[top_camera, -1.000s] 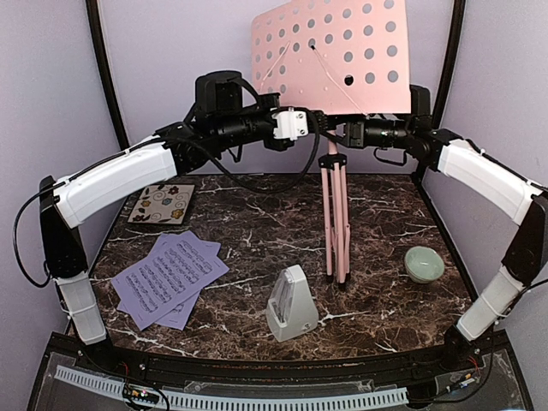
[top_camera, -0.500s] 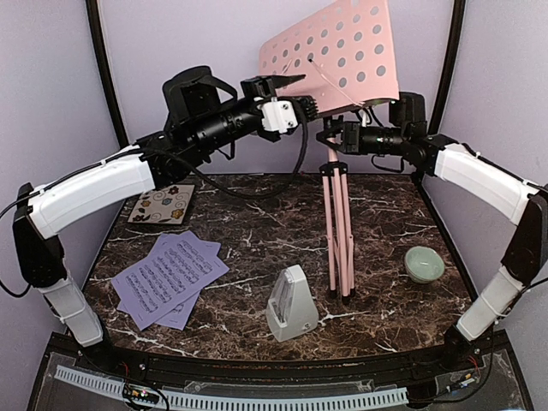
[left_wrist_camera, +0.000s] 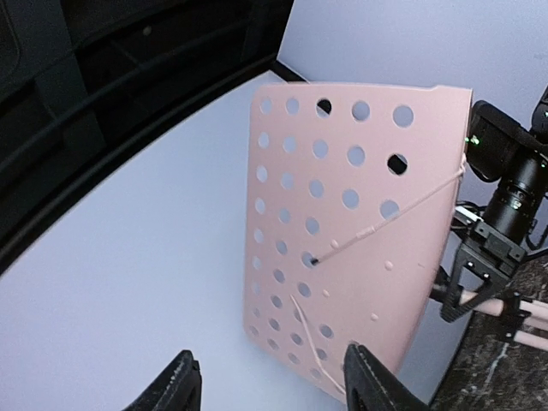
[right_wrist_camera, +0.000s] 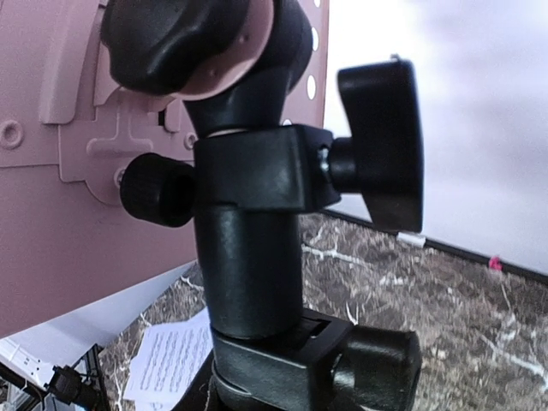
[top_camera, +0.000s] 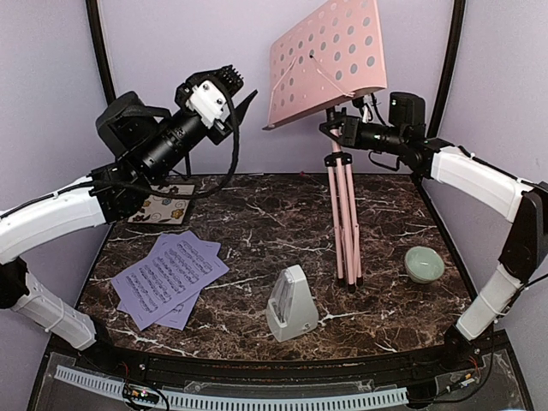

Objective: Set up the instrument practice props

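From above, the music stand [top_camera: 345, 223] rises right of centre on the table [top_camera: 257, 223] with its legs folded. The left edge of its desk [top_camera: 330, 56] is well apart from the spread, empty left gripper [top_camera: 239, 88], and the right gripper [top_camera: 341, 130] pinches it just under the desk. Left wrist: fingers [left_wrist_camera: 175, 385] splayed, open air before the desk. Right wrist: the stand's black neck [right_wrist_camera: 248, 257] fills the view.

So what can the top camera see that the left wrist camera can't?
Only the top view: the lavender music pages, metronome, green bowl and flowery coaster. Only the left wrist view: a close look between the open left claw, nothing in it. Both: the pink music stand with the right claw holding it.
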Motion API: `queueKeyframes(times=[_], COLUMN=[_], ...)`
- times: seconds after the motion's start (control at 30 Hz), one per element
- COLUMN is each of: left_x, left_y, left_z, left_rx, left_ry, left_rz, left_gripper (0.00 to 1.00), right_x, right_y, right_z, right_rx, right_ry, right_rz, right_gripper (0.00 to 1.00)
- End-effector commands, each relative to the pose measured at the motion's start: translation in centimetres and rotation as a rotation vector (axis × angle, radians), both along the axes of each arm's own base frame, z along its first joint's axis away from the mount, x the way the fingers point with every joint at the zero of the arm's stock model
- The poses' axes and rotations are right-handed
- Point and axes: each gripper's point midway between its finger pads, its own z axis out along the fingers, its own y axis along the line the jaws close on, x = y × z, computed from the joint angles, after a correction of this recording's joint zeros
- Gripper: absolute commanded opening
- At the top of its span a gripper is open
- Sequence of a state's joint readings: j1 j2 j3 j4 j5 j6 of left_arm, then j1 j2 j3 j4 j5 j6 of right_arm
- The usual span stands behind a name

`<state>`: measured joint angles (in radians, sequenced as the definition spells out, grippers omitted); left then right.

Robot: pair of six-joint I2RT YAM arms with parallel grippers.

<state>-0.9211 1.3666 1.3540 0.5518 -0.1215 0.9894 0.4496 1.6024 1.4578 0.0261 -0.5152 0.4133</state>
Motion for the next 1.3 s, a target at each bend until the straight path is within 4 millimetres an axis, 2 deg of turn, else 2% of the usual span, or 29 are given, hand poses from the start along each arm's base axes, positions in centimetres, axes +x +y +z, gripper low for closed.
queueKeyframes(times=[0.0,0.1,0.2,0.27,0.37,0.5,0.63,0.83,1.13,1.27], left_x=[2.3,4.1,5.0,5.6,6.4,7.1,8.1,8.6,8.5,9.4], left_y=[2.0,1.8,-0.3,-1.9,-3.9,-6.0,-7.3,-9.2,-10.7,-10.8], left_z=[-4.3,-8.3,-11.8,-13.8,-16.2,-18.0,-19.5,-19.6,-19.7,-20.1], left_rx=[-0.163,-0.192,-0.17,-0.178,-0.246,-0.306,-0.326,-0.347,-0.344,-0.358], left_ry=[0.294,0.492,0.635,0.719,0.842,0.944,1.003,1.031,1.031,1.055], left_rz=[0.011,-0.022,-0.095,-0.138,-0.205,-0.273,-0.28,-0.346,-0.377,-0.324], left_gripper=[0.59,0.6,0.71,0.73,0.71,0.66,0.65,0.62,0.62,0.59], right_x=[-4.5,-5.1,-5.6,-6.0,-6.4,-6.9,-7.3,-7.9,-8.3,-8.8], right_y=[-2.2,-2.7,-2.7,-2.7,-2.5,-2.3,-2.0,-1.3,-0.1,0.1], right_z=[18.6,20.4,21.6,22.1,22.7,23.1,23.7,23.9,23.9,24.1], right_rx=[0.326,0.384,0.429,0.457,0.473,0.481,0.487,0.485,0.469,0.473], right_ry=[-0.562,-0.604,-0.618,-0.625,-0.638,-0.659,-0.673,-0.672,-0.683,-0.685], right_rz=[0.01,0.009,0.029,0.04,0.053,0.052,0.053,0.064,0.058,0.062], right_gripper=[0.0,0.0,0.0,0.0,0.0,0.0,0.0,0.0,0.0,0.0])
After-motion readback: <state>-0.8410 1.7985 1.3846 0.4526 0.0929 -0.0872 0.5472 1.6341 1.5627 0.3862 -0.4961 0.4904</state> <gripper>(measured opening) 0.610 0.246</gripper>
